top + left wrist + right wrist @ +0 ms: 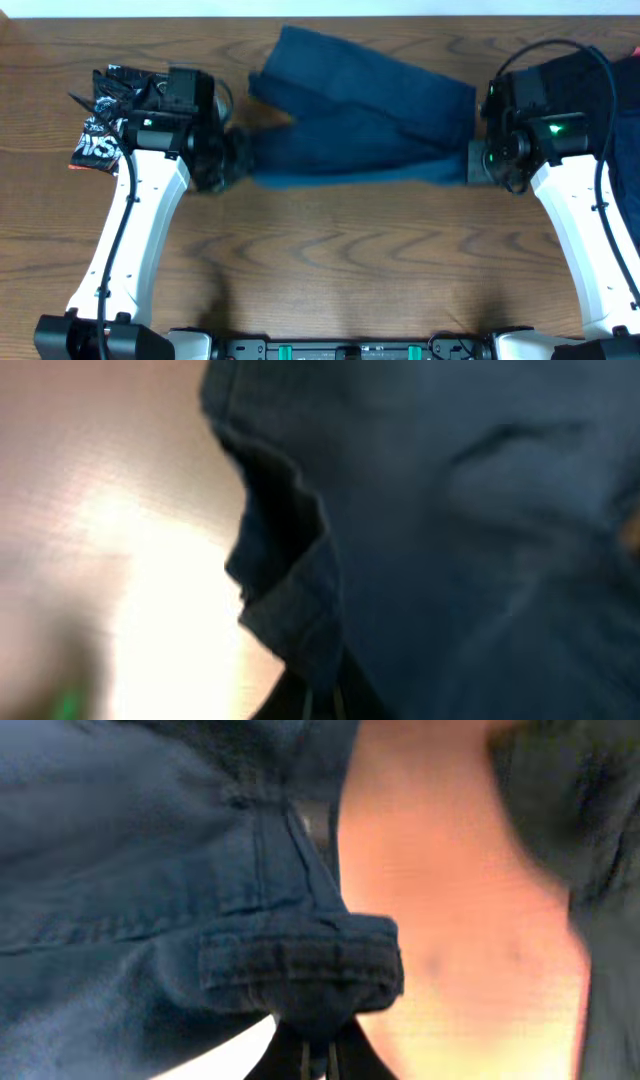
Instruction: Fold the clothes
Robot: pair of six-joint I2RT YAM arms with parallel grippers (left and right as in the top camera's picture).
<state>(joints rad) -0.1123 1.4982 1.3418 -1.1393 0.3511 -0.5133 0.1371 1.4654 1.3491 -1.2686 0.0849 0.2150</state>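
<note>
Readable marking: one item only. White block lettering is printed on the black garment (pixel 105 125), lying at 9 o'clock on the table (pixel 330 260) in the overhead view. The fabric is crumpled (letters fold over one another); large characters resembling "SVS" show, the remainder cannot be read
</note>
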